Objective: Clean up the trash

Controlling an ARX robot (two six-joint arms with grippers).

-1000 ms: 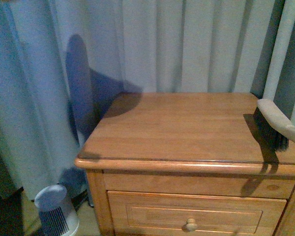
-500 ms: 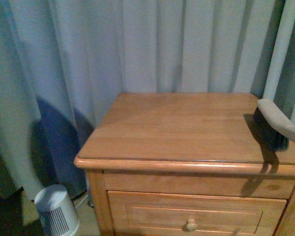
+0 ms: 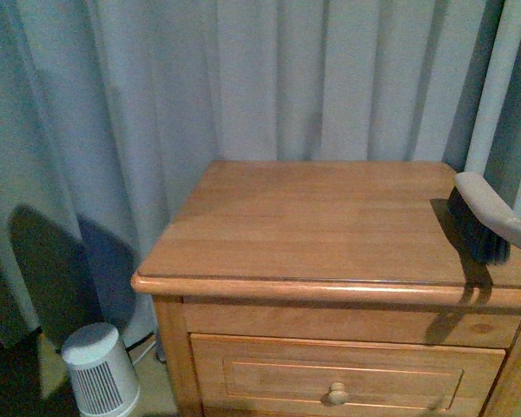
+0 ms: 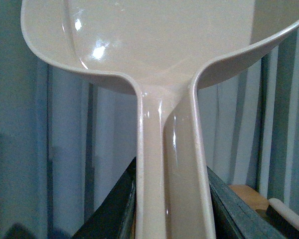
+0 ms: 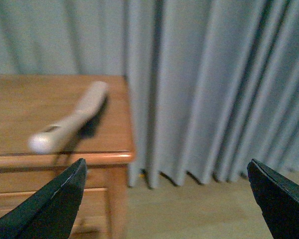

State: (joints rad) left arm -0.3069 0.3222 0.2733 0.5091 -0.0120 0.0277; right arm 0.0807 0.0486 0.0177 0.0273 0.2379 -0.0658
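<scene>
No trash shows in any view. In the left wrist view my left gripper point(image 4: 172, 209) is shut on the handle of the pale pink dustpan point(image 4: 159, 45), whose scoop fills the upper part of that view, held up before the curtain. In the right wrist view my right gripper point(image 5: 167, 199) stands open with nothing between its dark fingers point(image 5: 50, 204), off the right side of the nightstand above the floor. A hand brush point(image 3: 486, 221) with dark bristles and a pale handle lies at the right edge of the wooden nightstand top point(image 3: 330, 226). That brush point(image 5: 72, 119) looks blurred in the right wrist view. Neither arm shows in the front view.
Grey-blue curtains point(image 3: 269, 78) hang behind and on both sides of the nightstand. A small white fan heater point(image 3: 100, 369) stands on the floor at the nightstand's left. A drawer with a round knob point(image 3: 337, 395) faces me. Bare wooden floor point(image 5: 199, 209) lies right of the nightstand.
A dark shadow on the curtain has slid from beside the nightstand's back left corner down and to the left, toward the floor. The brush and nightstand have stayed put.
</scene>
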